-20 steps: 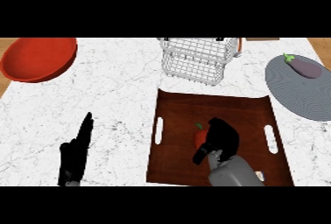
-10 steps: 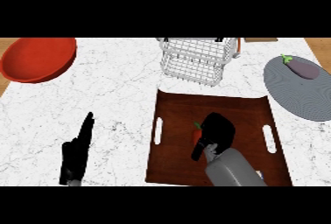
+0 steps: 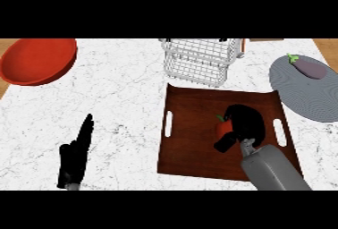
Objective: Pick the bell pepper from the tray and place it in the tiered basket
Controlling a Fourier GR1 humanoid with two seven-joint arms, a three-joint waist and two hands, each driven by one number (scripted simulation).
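Currently the right hand sits curled over the bell pepper, fingers wrapped on its right side, thumb below; only the red left flank and green stem show. Pepper lies on the brown tray, near its middle, not lifted as far as visible. Grasp looks made; lift and carry to the tiered basket, beyond the tray's far edge, remain. Left hand rests open on the counter.
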